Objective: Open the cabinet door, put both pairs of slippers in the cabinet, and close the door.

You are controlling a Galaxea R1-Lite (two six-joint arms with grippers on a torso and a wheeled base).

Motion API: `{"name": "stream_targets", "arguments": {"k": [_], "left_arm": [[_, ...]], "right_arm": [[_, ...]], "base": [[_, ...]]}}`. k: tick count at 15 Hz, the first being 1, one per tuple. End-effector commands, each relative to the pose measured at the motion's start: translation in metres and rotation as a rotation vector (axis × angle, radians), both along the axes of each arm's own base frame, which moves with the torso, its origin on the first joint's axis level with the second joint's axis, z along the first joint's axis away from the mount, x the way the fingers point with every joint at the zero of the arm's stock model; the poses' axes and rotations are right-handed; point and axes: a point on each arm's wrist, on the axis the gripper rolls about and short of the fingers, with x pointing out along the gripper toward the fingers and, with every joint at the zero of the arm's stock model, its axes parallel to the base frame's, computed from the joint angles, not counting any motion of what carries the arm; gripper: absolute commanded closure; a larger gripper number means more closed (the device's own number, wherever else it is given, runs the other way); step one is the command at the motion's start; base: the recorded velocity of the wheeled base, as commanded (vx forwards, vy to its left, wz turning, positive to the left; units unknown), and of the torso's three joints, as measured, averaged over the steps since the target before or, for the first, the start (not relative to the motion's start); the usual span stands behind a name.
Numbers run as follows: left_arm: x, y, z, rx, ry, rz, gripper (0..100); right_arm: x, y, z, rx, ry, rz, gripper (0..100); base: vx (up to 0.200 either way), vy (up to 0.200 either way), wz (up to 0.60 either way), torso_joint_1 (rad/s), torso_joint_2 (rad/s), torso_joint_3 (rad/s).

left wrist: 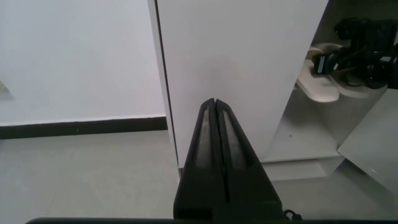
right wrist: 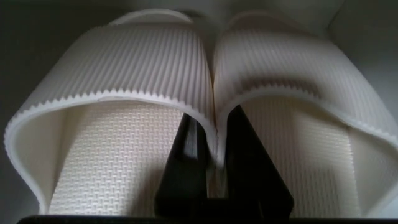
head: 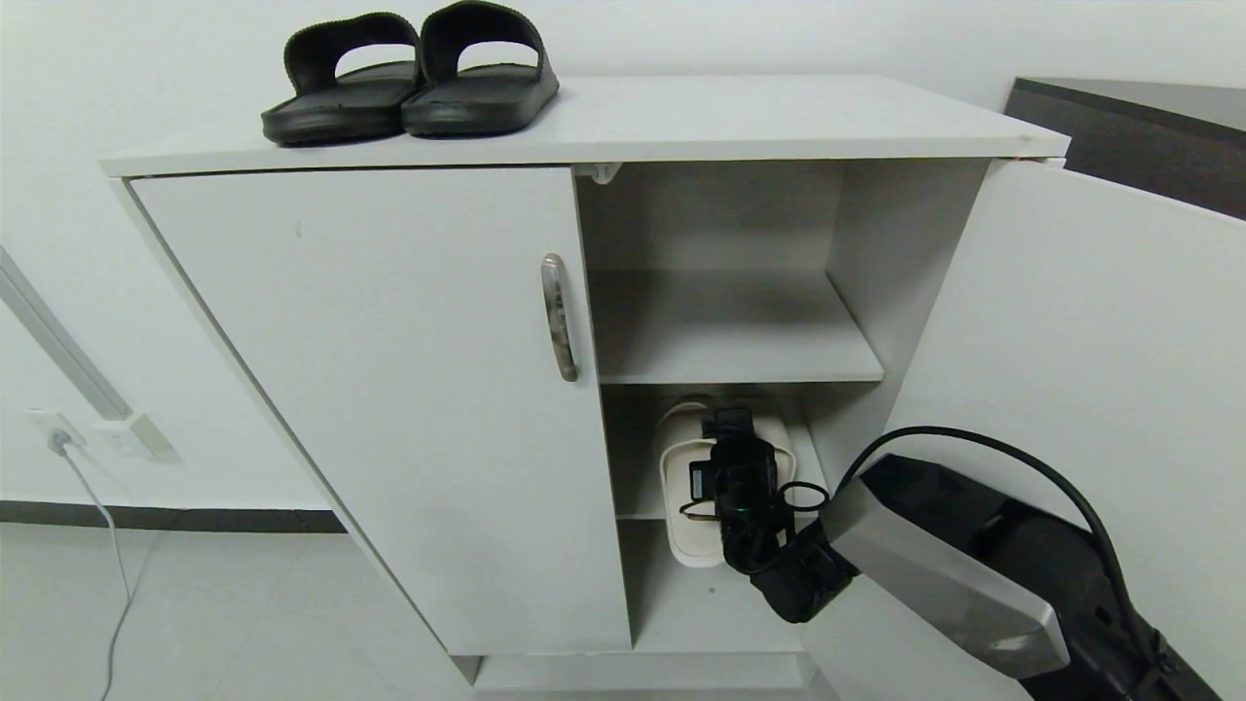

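Right, console notes. The cabinet [head: 779, 117] takes up most of the head view. Its right door [head: 1090, 321] is swung wide and its left door [head: 389, 389] is shut, with the metal handle [head: 558, 316] at the inner edge. Only the right half is exposed, so that is the bay I load through. The upper shelf [head: 730, 331] sits above the level I'm working at.

The black slippers [head: 414, 78] lie side by side on the cabinet top, toward the left rear. They are the second pair and have not been dealt with yet.

The white slippers [head: 681, 516] are inside the open bay at lower-shelf level, toes inward and heels poking past the shelf's front edge. The right gripper [head: 728, 433] reaches in from the open-door side and is clenched on the two straps where they meet. Pinching both inner edges at once lets one arm carry the pair as a unit. I can't tell whether the soles bear fully on the shelf.

The left gripper [left wrist: 214, 109] hangs low in front of the shut left door, near the floor. Its jaws are pressed together on nothing, and it is parked clear of the bay.

My read is that the first pair is nearly placed and release is due next.
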Motion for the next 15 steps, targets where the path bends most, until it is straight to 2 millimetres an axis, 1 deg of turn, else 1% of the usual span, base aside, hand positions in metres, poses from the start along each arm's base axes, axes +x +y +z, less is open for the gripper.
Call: {"name": "stream_targets", "arguments": {"k": [1, 4, 6, 11, 13, 15], "left_arm": [[0.000, 0.000, 0.000, 0.000, 0.002, -0.001, 100], [0.000, 0.000, 0.000, 0.001, 0.001, -0.001, 100], [0.000, 0.000, 0.000, 0.000, 0.002, 0.000, 100], [0.000, 0.000, 0.000, 0.000, 0.002, 0.000, 100], [0.000, 0.000, 0.000, 0.000, 0.002, -0.001, 100], [0.000, 0.000, 0.000, 0.000, 0.002, -0.003, 100]], "right_arm": [[0.011, -0.002, -0.007, -0.013, -0.013, -0.013, 100], [0.025, -0.006, 0.002, -0.028, -0.054, -0.033, 100], [0.034, -0.006, 0.008, -0.037, -0.036, -0.042, 100], [0.039, -0.005, 0.005, -0.040, -0.022, -0.047, 100], [0.046, -0.006, 0.003, -0.014, -0.020, -0.060, 100], [0.048, -0.006, 0.002, 0.002, 0.010, -0.066, 100]], "base": [[0.000, 0.000, 0.00, 0.000, 0.00, 0.000], [0.000, 0.000, 0.00, 0.000, 0.00, 0.000], [0.000, 0.000, 0.00, 0.000, 0.00, 0.000], [0.000, 0.000, 0.00, 0.000, 0.00, 0.000], [0.000, 0.000, 0.00, 0.000, 0.00, 0.000], [0.000, 0.000, 0.00, 0.000, 0.00, 0.000]]}}
